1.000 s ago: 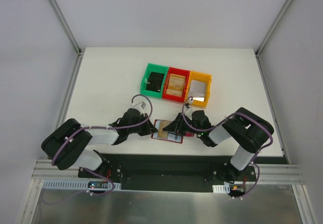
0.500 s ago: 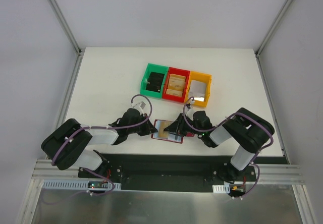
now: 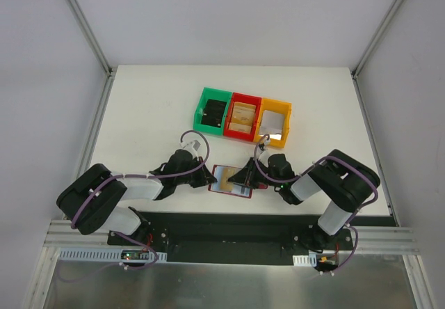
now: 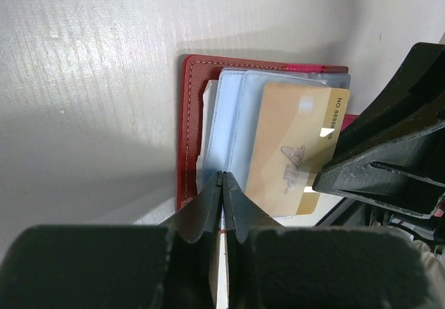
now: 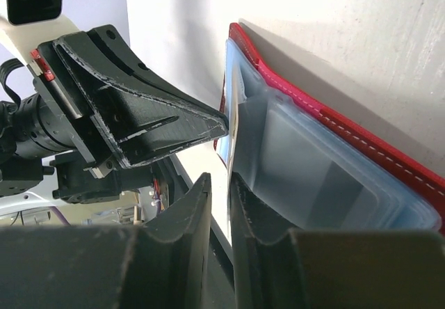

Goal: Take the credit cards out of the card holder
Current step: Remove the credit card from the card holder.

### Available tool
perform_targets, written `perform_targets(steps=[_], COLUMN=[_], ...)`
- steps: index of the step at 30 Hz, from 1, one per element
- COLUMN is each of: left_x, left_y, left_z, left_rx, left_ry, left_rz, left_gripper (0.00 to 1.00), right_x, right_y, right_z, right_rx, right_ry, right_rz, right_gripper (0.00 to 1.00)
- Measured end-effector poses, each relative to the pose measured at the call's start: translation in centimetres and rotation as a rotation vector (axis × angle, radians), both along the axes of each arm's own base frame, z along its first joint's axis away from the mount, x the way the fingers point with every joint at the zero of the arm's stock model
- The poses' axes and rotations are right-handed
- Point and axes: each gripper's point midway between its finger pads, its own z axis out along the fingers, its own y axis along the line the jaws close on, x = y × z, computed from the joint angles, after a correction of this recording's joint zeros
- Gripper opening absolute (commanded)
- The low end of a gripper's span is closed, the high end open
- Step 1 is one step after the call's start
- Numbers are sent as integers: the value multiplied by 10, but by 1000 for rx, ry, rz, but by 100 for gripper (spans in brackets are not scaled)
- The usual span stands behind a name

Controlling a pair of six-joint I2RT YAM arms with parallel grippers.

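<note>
Our right end effector point(image 5: 221, 184) is tightening on the gold credit card point(image 4: 292, 149); our closed left end effector point(image 4: 222, 177) pins the card holder point(image 4: 191, 114).

White table point(image 3: 153, 114) with card holder point(image 3: 224, 180), three coloured bins point(image 3: 240, 137)

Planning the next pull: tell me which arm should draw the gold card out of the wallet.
Right, probably. The right gripper has its fingers either side of the edge of the gold card, ready to pinch and pull. The left gripper is shut at the edge of the wallet, seemingly steadying it.
</note>
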Motion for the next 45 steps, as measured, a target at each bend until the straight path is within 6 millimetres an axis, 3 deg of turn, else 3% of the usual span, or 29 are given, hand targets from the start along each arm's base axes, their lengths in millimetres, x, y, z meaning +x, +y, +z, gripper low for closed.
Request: perform_targets(steps=[20, 45], left_x=[1, 5], left_y=[2, 9], left_z=[0, 0], left_rx=[-2, 18], left_ry=[3, -6], left_rz=[10, 57], left_gripper=[0, 0], right_x=[-2, -7], right_y=[-7, -22], right_z=[-2, 10], right_rx=[-6, -42], right_ry=[6, -43], right_rz=[-10, -4], right_gripper=[1, 1])
